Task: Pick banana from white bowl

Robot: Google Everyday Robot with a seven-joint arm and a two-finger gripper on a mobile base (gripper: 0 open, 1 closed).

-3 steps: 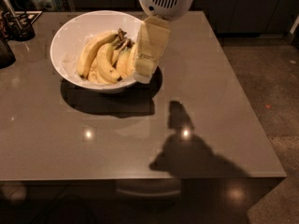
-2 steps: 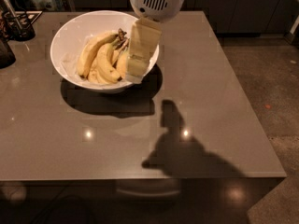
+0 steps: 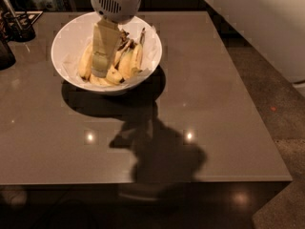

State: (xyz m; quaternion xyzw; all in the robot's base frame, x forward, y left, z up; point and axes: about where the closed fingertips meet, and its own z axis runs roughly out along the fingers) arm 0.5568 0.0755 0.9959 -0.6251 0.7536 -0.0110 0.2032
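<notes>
A wide white bowl (image 3: 71, 37) stands on the far left part of the brown table (image 3: 200, 109). It holds a bunch of yellow bananas (image 3: 127, 61) with dark tips. My gripper (image 3: 101, 67) hangs from the white wrist at the top and reaches down into the bowl, over the left side of the bunch, covering part of it. Its cream fingers (image 3: 104, 46) point down at the bananas. Nothing is held.
A dark holder with utensils (image 3: 16, 25) stands at the table's far left corner, with a dark object (image 3: 5, 54) beside it. The arm's shadow (image 3: 162, 151) falls on the table's front middle. Floor lies to the right beyond the table's edge.
The gripper has moved left, from the bowl's right rim to over the left-centre of the bananas. The view has not shifted, and the bowl sits in the same place in the frame.
</notes>
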